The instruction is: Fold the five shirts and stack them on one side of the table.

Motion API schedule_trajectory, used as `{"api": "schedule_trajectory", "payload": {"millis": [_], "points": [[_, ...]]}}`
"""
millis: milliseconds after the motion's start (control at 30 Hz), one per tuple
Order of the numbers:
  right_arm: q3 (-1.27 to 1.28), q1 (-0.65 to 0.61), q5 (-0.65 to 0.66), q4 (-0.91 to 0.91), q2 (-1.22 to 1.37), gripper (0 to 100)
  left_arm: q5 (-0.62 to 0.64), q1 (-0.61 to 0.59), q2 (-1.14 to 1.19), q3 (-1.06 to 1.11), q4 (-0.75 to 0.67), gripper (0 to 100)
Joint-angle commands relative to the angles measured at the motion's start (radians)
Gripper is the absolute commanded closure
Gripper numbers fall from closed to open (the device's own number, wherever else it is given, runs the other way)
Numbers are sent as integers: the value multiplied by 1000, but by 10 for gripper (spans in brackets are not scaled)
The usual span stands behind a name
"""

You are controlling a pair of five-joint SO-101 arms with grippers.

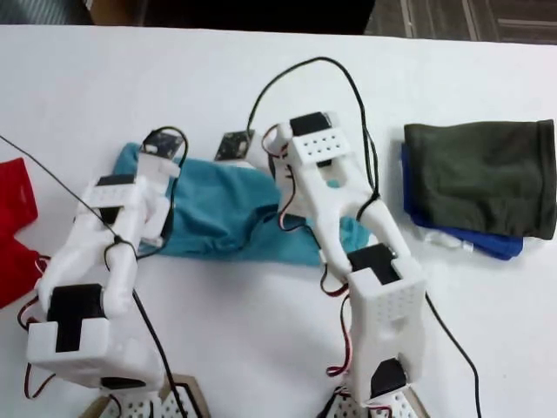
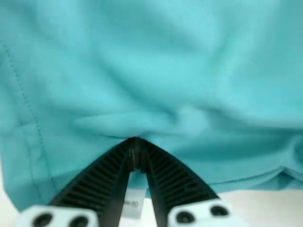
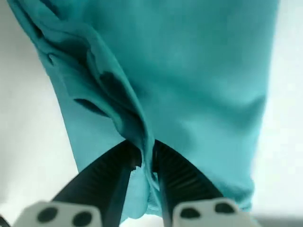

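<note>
- The left fingers are pressed together at their tips in the left wrist view. They pinch a small fold of the teal shirt. A little white label (it sits at the shirt's edge) peeks out between them. A bit of the white desk shows past the hem.
- The right fingers in the right wrist view are pressed close together too. They pinch a bunched-up ridge of the same teal shirt. The cloth has deep wrinkles next to that ridge. The white desk shows on both sides of the shirt.
- In the high view the teal shirt lies rumpled in the middle of the desk. It is stretched out sideways.
- The left arm leans over the shirt's left end. The right arm leans over its right part.
- A red shirt lies at the left edge of the desk, apart from the teal one.
- On the right side a dark green shirt lies folded on top of a blue shirt (the blue edge sticks out under it). This pile is near the teal shirt but does not touch it.
</note>
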Motion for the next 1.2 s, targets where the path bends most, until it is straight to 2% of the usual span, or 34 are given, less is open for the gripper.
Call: {"api": "schedule_trajectory", "payload": {"millis": [0, 167, 300, 400, 500, 567, 667, 767, 867, 1000, 1167], "points": [[-77, 2, 2, -12, -24, 942, 2, 5, -12, -1, -17, 973], [-94, 51, -11, -25, -27, 823, 2, 5, -12, -1, -17, 973], [-117, 77, -15, -19, -38, 821, 2, 5, -12, -1, -17, 973], [-146, 108, -68, -13, -54, 821, 2, 5, -12, -1, -17, 973], [-140, 114, -117, 61, -93, 863, 2, 5, -12, -1, -17, 973], [-140, 110, -155, 117, -116, 981, 2, 5, -12, -1, -17, 973], [-123, 142, -292, 130, -150, 975, 2, 8, -12, -1, -17, 973], [-71, 213, -374, 99, -186, 976, 5, 8, -12, -1, -17, 973], [34, 278, -402, 101, -277, 976, 8, 8, -12, -1, -17, 973], [305, 311, -377, 47, -549, 976, 8, 8, -12, -1, -17, 973], [827, 348, -328, -237, -918, 977, 9, 8, -12, -1, -26, 970]]}}
